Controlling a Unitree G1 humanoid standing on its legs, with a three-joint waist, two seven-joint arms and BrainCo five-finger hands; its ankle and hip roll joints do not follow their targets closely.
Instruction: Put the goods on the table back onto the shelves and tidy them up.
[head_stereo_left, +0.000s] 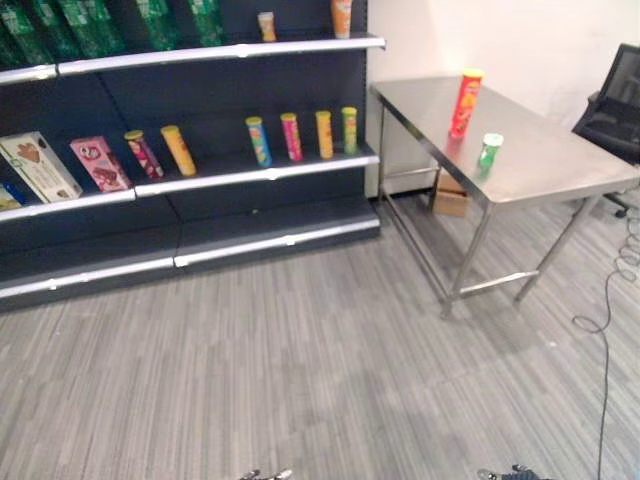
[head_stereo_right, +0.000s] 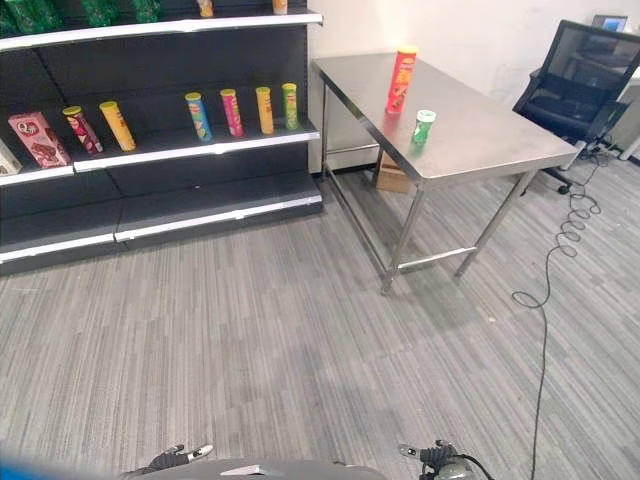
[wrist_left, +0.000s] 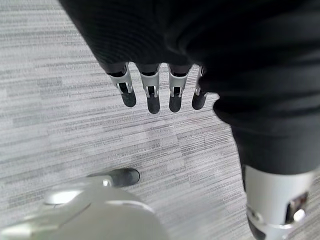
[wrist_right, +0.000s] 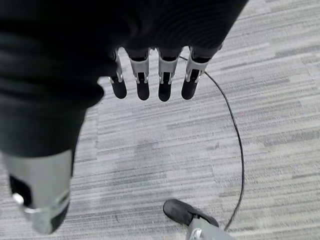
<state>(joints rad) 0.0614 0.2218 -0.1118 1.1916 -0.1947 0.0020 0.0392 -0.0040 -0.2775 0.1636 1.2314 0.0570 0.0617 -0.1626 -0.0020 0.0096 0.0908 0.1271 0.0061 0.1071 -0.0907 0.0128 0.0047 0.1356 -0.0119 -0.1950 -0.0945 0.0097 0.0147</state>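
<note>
Red and tall, one can (head_stereo_left: 466, 102) stands upright on the steel desk (head_stereo_left: 560, 160) at the far right, with a short green can (head_stereo_left: 489, 152) just nearer and to its right, apart from it. Left of the desk, dark shelves (head_stereo_left: 260, 175) carry a row of upright cans (head_stereo_left: 303, 135) and two boxes (head_stereo_left: 60, 165). The left hand (wrist_left: 155, 92) and right hand (wrist_right: 152, 80) hang over grey floor (head_stereo_left: 300, 370), fingers straight and holding nothing.

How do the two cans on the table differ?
The red can is tall, with a yellow lid; the green can is much shorter, with a white lid. The red can stands farther back on the table; the green can is nearer the front edge. Both stand upright, apart.
</note>
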